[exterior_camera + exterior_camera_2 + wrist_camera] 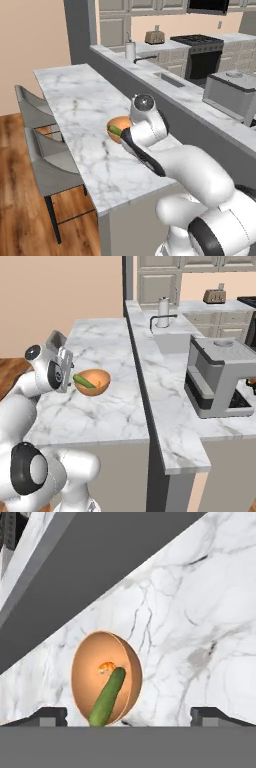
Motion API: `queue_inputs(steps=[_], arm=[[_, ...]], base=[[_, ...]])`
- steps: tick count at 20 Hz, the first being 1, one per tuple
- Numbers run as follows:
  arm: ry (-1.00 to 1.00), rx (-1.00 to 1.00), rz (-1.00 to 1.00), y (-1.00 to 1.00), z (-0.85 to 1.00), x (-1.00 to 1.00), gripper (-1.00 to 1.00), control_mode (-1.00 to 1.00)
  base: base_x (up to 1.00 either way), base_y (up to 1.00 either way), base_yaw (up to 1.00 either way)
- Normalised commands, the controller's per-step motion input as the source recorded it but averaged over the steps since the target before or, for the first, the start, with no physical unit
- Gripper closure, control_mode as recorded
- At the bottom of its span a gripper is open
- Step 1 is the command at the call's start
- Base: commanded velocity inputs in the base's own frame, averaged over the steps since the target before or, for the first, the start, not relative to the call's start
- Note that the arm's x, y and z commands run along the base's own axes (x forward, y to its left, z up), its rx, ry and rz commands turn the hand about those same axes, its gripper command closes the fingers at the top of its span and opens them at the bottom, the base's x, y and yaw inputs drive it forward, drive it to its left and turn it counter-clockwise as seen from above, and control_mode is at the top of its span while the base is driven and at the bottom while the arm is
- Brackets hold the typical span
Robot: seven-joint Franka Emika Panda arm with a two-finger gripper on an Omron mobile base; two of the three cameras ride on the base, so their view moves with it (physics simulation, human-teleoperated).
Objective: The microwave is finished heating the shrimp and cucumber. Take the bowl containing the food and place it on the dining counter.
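The bowl (93, 381) sits on the marble bench (100, 411), in its middle stretch, nearer the long edge that meets the raised grey divider than the edge lined with grey chairs (47, 155). It rests level, its mouth facing up so the inside shows in the hand view. The cucumber (107, 698) lies inside with its long axis running from the bottom of the bowl up and over the rim; its lower end points into the bowl beside the shrimp (105, 667), and its upper end sticks out past the rim toward the gripper (128, 714). From the right base view that end points toward the chair-side edge of the bench. The shrimp is a small curl against the bowl's inner wall, just touching or just beside the cucumber's tip. The gripper stands with its fingers spread wide, one either side of the bowl and clear of it, holding nothing. Beyond the divider, a coffee machine (215, 376) stands on the kitchen worktop.
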Motion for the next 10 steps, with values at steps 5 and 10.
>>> queue_inputs(steps=[5, 10], arm=[[-0.58, 0.00, 0.00, -0.02, 0.44, -1.00, -1.00, -1.00], [-0.50, 0.05, 0.02, -0.37, 0.92, -1.00, -1.00, -1.00]], base=[[0.00, 0.00, 0.00], [0.00, 0.00, 0.00]])
